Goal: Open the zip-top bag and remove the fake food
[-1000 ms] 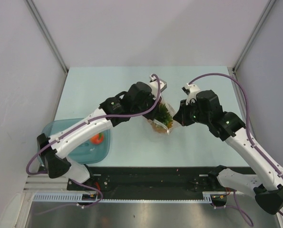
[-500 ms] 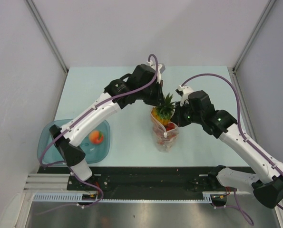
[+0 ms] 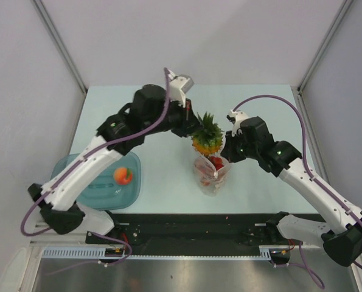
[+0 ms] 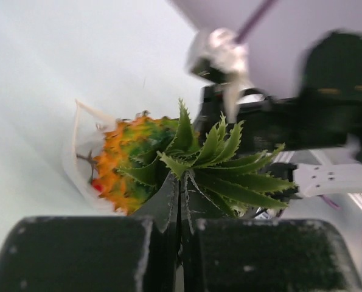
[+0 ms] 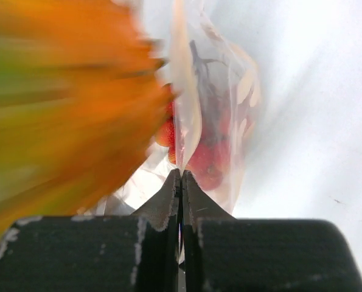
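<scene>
Slippage is my worry: the left pincer point(image 4: 181, 188) is clamped only on the thin leafy crown of the orange-yellow plastic pineapple point(image 3: 206, 139), which hangs at the mouth of the clear dotted zip-top bag point(image 3: 211, 177). The right pincer point(image 5: 181, 182) pinches the bag's rim. If that film slides free, I'd expect the bag to slump, spilling the small red toy fruits point(image 5: 205, 164) inside it.

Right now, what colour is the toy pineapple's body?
The pineapple has an orange body with green patches; the left wrist view shows it best.
</scene>
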`<state>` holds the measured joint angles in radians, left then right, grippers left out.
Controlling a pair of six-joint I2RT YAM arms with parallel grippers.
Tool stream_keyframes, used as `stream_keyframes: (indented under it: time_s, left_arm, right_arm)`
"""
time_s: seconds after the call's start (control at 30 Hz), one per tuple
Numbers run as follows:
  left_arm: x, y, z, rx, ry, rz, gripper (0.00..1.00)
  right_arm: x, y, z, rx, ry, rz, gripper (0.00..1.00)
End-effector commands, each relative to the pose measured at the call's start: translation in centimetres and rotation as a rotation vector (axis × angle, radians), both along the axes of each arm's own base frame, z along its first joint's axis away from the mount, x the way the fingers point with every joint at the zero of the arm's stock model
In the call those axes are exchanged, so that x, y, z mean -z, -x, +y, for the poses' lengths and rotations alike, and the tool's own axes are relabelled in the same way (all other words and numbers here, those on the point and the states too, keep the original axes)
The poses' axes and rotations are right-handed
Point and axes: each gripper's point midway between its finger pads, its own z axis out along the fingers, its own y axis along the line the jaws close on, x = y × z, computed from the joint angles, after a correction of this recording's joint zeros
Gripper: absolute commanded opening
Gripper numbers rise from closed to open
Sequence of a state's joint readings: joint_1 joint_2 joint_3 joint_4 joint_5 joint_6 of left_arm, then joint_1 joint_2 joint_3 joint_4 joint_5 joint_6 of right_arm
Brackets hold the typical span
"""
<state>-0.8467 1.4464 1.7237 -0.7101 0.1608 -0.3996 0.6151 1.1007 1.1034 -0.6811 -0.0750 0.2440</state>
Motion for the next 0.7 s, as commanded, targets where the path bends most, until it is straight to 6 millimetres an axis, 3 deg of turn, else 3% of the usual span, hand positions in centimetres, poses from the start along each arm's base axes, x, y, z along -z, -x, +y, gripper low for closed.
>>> stream_keyframes:
  time_s: [0.0,0.1,0.13,0.17,0.27,0.33,0.47,0.5,0.67]
  left_arm:
    - [-9.1,1.4,2.5,0.03,0.178,-0.295,0.0]
    - [-9.3,1.0,5.1,-0.075,0.137,-0.324,0.0]
    - [-9.4,1.1,6.5,-0.12,0.127,-0.331,0.0]
    - [-9.2,-0.2,8.3,-0.24,0.097,-0.344,0.0]
    - [-7.1,-1.2,13.1,-0.459,0.022,-0.291,0.0]
    - [-4.5,-2.2,17.8,-0.681,-0.07,-0.223,0.0]
    - [-0.3,-1.8,24.6,-0.935,-0.213,-0.121,0.0]
    - [1.8,-1.5,26.8,-1.023,-0.265,-0.053,0.0]
    - [8.2,1.0,32.0,-1.244,-0.441,0.155,0.0]
  right_arm:
    - [-0.5,-0.7,-0.4,0.036,-0.024,-0.016,0.0]
    - [-0.6,-1.0,-0.6,0.041,-0.027,-0.016,0.0]
    - [-0.5,-1.0,-0.6,0.041,-0.026,-0.015,0.0]
    - [-0.6,-1.1,-0.7,0.042,-0.028,-0.016,0.0]
    - [-0.5,-1.1,-0.6,0.037,-0.035,-0.011,0.0]
    - [-0.8,-1.2,-0.6,0.035,-0.04,-0.017,0.0]
    - [-0.6,-1.2,-0.4,0.026,-0.049,-0.009,0.0]
    - [-0.7,-1.2,-0.3,0.022,-0.051,-0.012,0.0]
    - [-0.8,-1.2,-0.1,0.011,-0.056,-0.009,0.0]
